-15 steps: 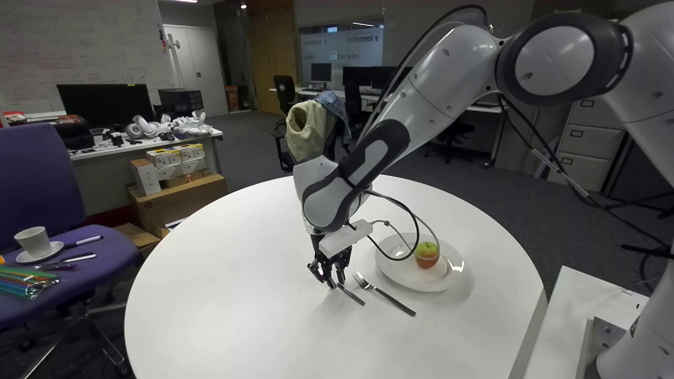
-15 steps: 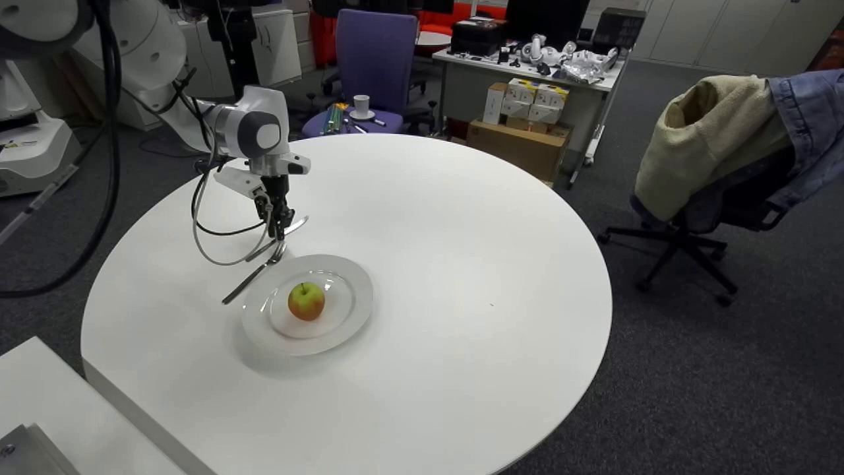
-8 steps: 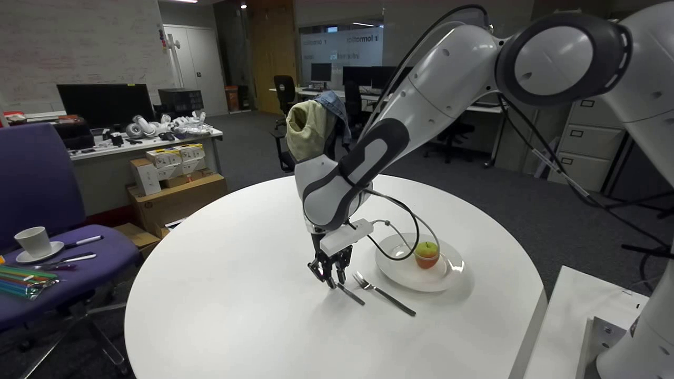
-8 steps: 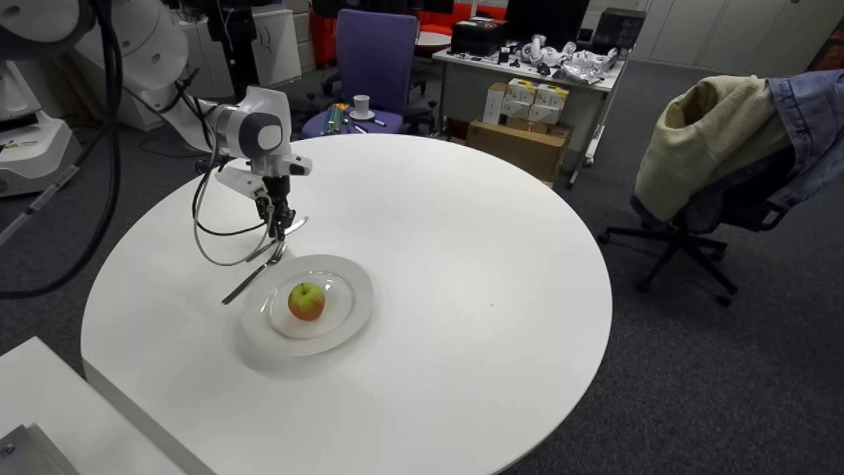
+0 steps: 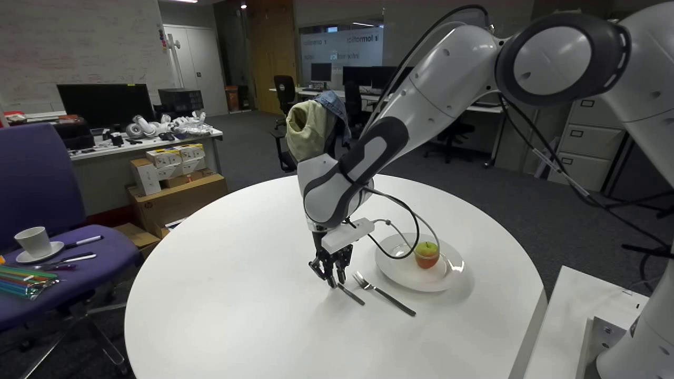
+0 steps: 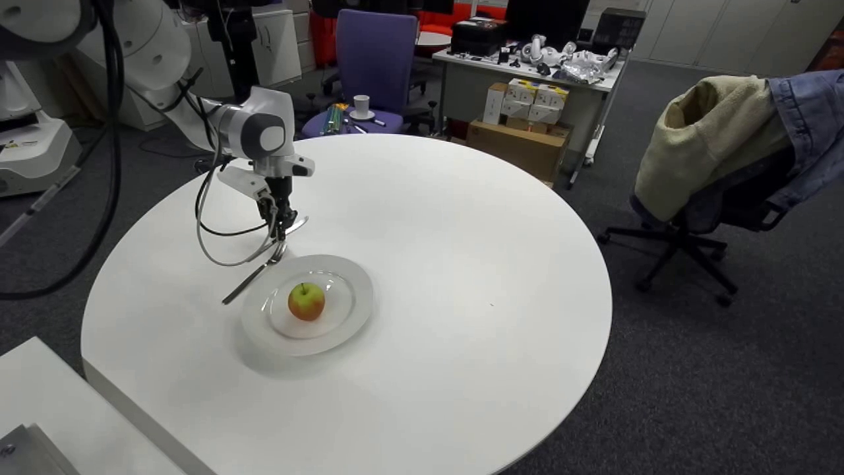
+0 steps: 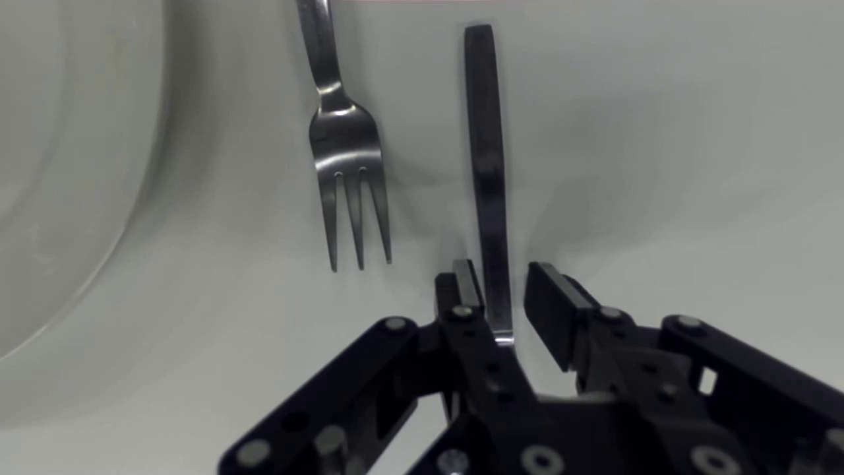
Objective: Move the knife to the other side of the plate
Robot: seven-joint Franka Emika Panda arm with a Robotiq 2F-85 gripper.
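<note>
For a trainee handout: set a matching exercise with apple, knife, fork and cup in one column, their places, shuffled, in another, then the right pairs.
Things:
1. apple
2. knife
3. fork
4. cup

Places:
A. on a saucer on the purple chair
B. on the table, between the plate and the knife
C. on the plate
D. handle between the jaws of the tool, in the wrist view

Pairs: 1-C; 2-D; 3-B; 4-A

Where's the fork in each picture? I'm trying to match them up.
In an exterior view, the fork is low, just right of centre.
In an exterior view, the fork is well left of centre.
In the wrist view, the fork is mostly above and left of centre.
Shared landmark: the plate beside it.
</note>
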